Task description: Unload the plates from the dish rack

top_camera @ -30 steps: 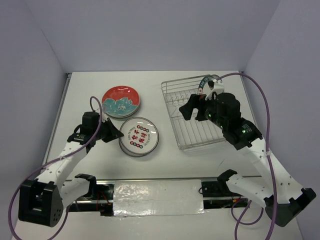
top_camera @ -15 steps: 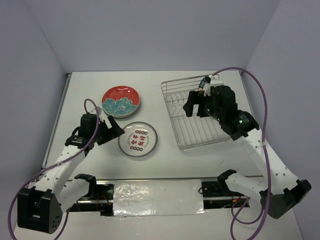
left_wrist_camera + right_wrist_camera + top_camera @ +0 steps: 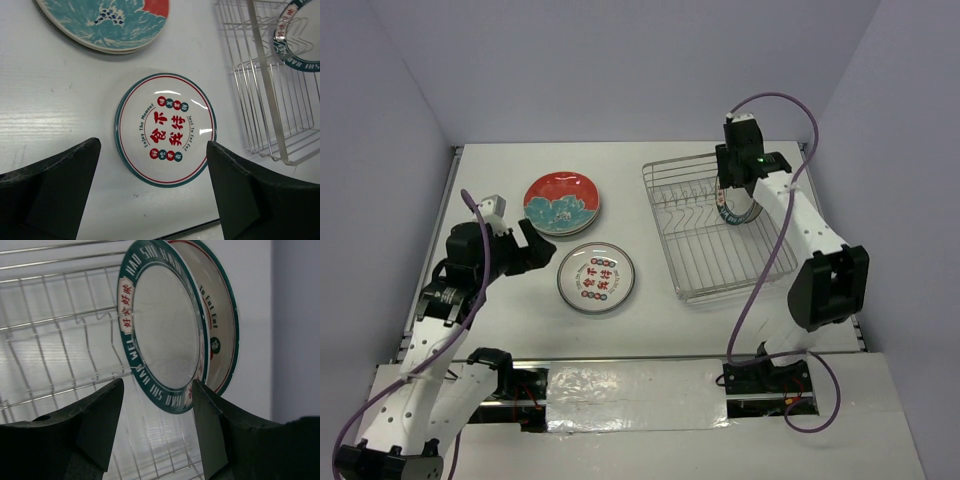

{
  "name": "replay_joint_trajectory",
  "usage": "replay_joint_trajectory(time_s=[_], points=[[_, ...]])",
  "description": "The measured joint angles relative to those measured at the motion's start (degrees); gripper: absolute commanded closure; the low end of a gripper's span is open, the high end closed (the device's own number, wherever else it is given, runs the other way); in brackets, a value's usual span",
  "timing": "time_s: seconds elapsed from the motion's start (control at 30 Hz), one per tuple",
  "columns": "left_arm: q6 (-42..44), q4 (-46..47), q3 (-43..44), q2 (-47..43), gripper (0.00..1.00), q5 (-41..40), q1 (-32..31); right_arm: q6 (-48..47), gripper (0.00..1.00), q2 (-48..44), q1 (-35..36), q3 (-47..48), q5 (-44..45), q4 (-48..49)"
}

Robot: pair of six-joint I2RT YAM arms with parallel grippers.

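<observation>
Out on surface (image 3: pixel 500 170): red plates (image 3: pixel 563 203), stacked; white plate (image 3: pixel 596 277) nearby, left gripper (image 3: pixel 152 145) wide open above it. In dish rack (image 3: pixel 700 270): last two plates, upright; right gripper (image 3: pixel 157 385) straddles them, hold uncertain.

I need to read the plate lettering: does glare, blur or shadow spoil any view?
Left wrist view: small glare spots on the white plate, lettering sharp; the near fingers are dark and soft. Right wrist view: the standing plates are crisp, the rack wires about as sharp. Top view: even light, faint shadows, lettering too small to read.
</observation>
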Motion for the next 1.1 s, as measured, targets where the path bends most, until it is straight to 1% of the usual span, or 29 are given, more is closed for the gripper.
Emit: replay_joint_trajectory(time_s=[0.13, 0.37, 0.47, 0.6, 0.77, 0.87, 0.93, 0.97, 1.03, 1.07, 1.1], points=[[1.8, 0.1, -0.1, -0.8, 0.0, 3.4, -0.1, -2.6, 0.38, 4.6, -0.1, 2.6, 4.3, 0.0], [2.9, 0.2, -1.1, -0.3, 0.0, 6.3, -1.0, -5.2, 0.4, 6.0, -0.1, 4.4, 8.1, 0.7], [2.9, 0.2, -1.1, -0.7, 0.0, 6.6, -1.5, -5.9, 0.4, 6.0, -0.2, 4.3, 8.9, 1.3], [2.9, 0.2, -1.1, -0.8, 0.0, 6.8, -2.6, -6.5, 0.47, 6.0, -1.0, 4.3, 8.7, 2.3], [2.9, 0.2, -1.1, -1.0, 0.0, 6.7, -3.5, -6.8, 0.5, 6.4, -2.5, 4.3, 7.8, 3.3], [2.9, 0.2, -1.1, -1.1, 0.0, 6.7, -3.8, -7.0, 0.56, 8.0, -3.0, 4.3, 7.6, 3.4], [2.9, 0.2, -1.1, -1.1, 0.01, 6.7, -4.1, -7.1, 0.63, 9.6, -3.0, 4.3, 7.4, 3.4], [2.9, 0.2, -1.1, -1.1, 0.0, 6.7, -4.2, -7.6, 0.7, 10.5, -3.0, 4.3, 8.4, 3.5], [2.9, 0.2, -1.1, -1.1, 0.0, 6.7, -4.3, -7.8, 0.79, 10.8, -3.2, 4.3, 8.6, 3.6], [2.9, 0.2, -1.1, -1.1, 0.0, 6.7, -4.4, -8.0, 0.83, 10.9, -3.4, 4.3, 8.6, 3.6], [2.9, 0.2, -1.1, -1.1, 0.0, 6.7, -4.4, -8.0, 0.84, 10.9, -3.5, 4.3, 8.5, 3.7]])
